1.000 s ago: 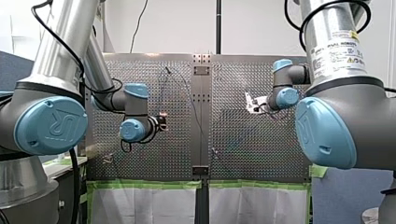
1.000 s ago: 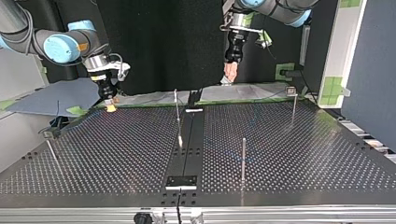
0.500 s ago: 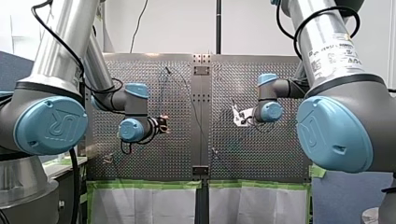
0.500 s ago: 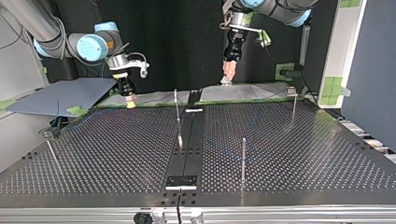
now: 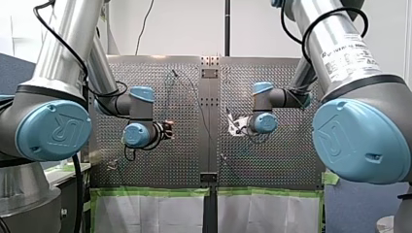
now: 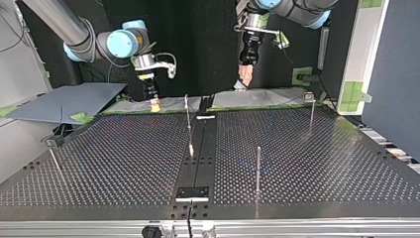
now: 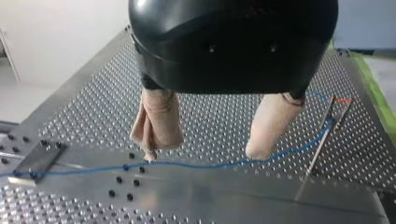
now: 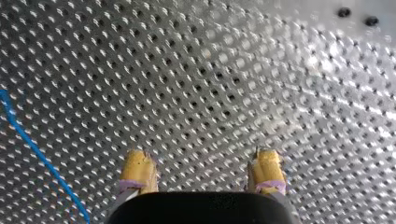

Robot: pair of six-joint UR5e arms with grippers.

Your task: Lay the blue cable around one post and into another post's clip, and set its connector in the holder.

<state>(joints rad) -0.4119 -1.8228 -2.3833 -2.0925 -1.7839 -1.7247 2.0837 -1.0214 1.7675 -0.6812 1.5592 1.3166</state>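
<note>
While my left tool [image 7: 201, 154] and right tool [image 8: 201, 161] gape, blue cable [image 7: 187, 164] crosses perforated table [image 7: 84, 116].

The blue cable [image 7: 187, 164] under my left gripper [image 7: 201, 155] runs out of view on one side and slips behind the gripper's black body on the other. Beside my right gripper [image 8: 201, 161] it is cut off at both ends; the perforated table [image 8: 327, 70] ahead is blurred
</note>
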